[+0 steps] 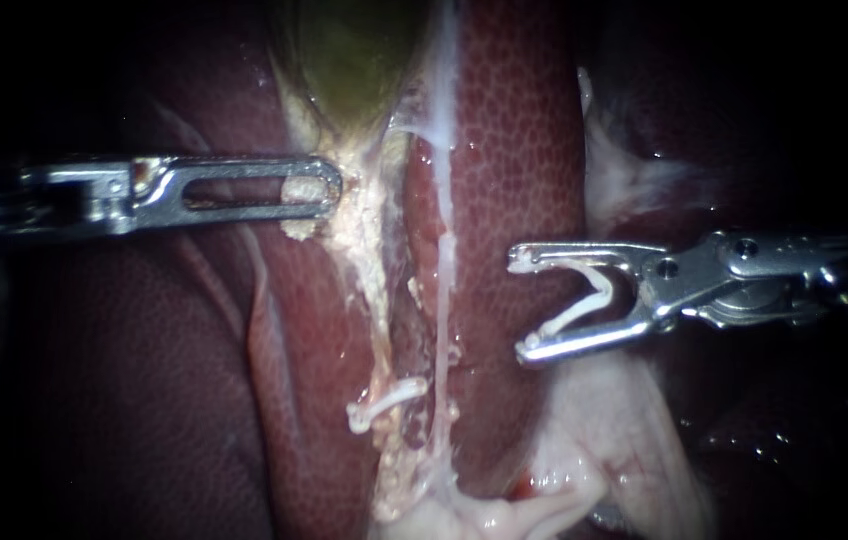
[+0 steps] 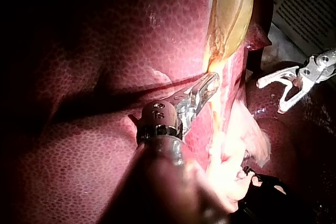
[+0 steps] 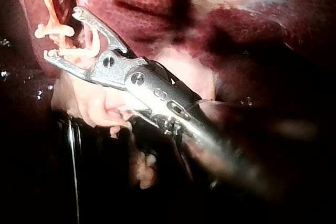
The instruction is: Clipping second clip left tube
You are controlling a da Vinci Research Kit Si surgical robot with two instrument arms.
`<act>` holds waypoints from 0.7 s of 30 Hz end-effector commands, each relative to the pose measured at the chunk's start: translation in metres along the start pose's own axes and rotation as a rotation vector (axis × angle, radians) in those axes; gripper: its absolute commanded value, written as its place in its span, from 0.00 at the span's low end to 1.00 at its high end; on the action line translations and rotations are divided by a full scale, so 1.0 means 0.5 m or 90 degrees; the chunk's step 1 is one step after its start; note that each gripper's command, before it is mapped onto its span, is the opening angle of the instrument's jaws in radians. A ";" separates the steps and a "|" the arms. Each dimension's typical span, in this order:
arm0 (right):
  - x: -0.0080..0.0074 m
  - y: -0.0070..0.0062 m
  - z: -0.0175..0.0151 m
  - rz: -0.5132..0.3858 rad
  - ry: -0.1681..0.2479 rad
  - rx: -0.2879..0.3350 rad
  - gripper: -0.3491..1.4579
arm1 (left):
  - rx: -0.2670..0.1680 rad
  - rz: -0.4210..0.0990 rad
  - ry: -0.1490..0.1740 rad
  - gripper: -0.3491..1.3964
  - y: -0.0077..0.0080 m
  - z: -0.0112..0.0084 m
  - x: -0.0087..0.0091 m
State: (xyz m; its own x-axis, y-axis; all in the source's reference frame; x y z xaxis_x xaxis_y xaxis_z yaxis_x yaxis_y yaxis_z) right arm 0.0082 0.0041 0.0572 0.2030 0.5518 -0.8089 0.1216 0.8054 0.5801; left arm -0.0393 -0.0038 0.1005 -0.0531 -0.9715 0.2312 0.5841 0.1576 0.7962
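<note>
At the centre of the endoscope view, the left tube (image 1: 376,290) is seen running down from the gallbladder (image 1: 354,60), and a lower clip (image 1: 384,402) is closed across its lower part. One risk is judged here. A thin white strand (image 1: 441,300) lies just beside the tube, on the approach side, so it could be caught together with the tube. The new clip could also be set against the lower clip. The right instrument (image 1: 521,305) is held level at the right of the frame, well apart from the tube. Its jaws are spread wide, and an open clip (image 1: 584,311) is seated between them, touched by both. The left instrument (image 1: 329,188) is stretched in level from the left, with its jaws closed on pale tissue (image 1: 299,228) under the gallbladder.
</note>
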 end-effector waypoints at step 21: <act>0.0001 0.0000 0.0003 0.001 0.001 -0.001 0.52 | -0.002 -0.014 -0.033 0.00 -0.0032 -0.0113 -0.0075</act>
State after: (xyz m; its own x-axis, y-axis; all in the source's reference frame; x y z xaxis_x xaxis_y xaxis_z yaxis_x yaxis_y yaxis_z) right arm 0.0084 0.0041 0.0572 0.2020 0.5526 -0.8086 0.1210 0.8052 0.5806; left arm -0.0353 -0.0013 0.0948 -0.1084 -0.9633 0.2454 0.5840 0.1381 0.8000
